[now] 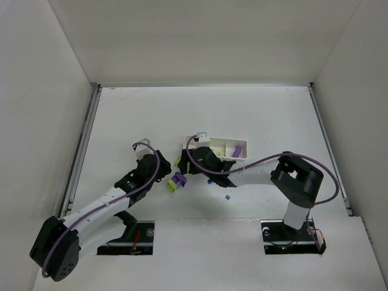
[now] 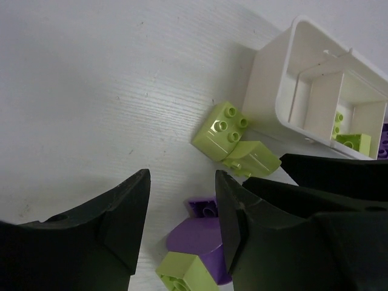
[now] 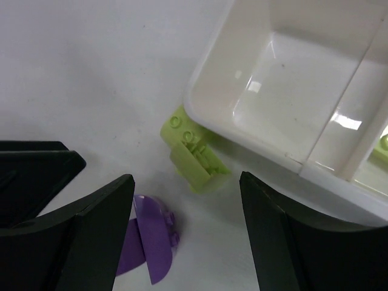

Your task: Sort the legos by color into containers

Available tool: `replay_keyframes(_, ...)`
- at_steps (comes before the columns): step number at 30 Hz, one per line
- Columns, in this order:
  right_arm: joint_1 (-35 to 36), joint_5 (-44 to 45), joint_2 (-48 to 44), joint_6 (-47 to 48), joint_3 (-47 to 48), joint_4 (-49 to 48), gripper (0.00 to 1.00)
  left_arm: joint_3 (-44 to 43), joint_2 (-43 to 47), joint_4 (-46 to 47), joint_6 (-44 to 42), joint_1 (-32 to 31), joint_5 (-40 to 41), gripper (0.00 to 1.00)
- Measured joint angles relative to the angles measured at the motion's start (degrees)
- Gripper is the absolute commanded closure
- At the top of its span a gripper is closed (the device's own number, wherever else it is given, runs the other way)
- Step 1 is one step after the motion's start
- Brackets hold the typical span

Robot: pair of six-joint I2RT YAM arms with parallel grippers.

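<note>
The white three-compartment tray point(image 1: 225, 150) lies mid-table, with a lime brick point(image 2: 353, 142) in its middle compartment and a purple piece point(image 1: 239, 148) at its right end. My left gripper point(image 1: 165, 176) is open. Its jaws point(image 2: 183, 179) stand over bare table beside a purple block point(image 2: 200, 233) joined to a lime brick point(image 2: 182, 270), the right finger clear of the purple. My right gripper point(image 1: 187, 165) is open and empty, with its jaws point(image 3: 187, 182) above the table beside the tray's left end. Two lime bricks point(image 2: 223, 128) point(image 2: 254, 159) lie against the tray; both show in the right wrist view point(image 3: 194, 154), and the purple block point(image 3: 151, 239) too.
Small blue cubes point(image 1: 209, 180) point(image 1: 228, 196) lie on the table under the right arm. The two grippers are close together, tips nearly meeting left of the tray point(image 3: 285, 79). White walls enclose the table on three sides.
</note>
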State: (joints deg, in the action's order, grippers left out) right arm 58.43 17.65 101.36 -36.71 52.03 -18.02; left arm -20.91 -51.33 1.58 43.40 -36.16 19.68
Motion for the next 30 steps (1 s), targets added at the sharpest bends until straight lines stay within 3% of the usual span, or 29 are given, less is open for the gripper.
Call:
replay_keyframes(7,-0.39,2.95,3.93,-1.09,5.11,1.09,0.34,2.03,-1.01,3.34,-0.09,3.04,-4.59,0.56)
replay_keyframes(13,-0.39,4.63,6.69,-1.53,6.38,3.10,0.36,2.38,-2.14,5.27,-0.94,3.80,-6.32,0.54)
replay_keyframes(21,-0.39,7.23,6.71,-1.55,6.38,4.98,0.70,2.38,-4.31,6.56,-2.19,4.02,-7.21,0.52)
replay_keyframes(30,0.07,7.69,-1.95,-1.60,1.86,6.23,0.72,-0.57,-8.83,6.62,-4.98,3.34,-7.30,0.41)
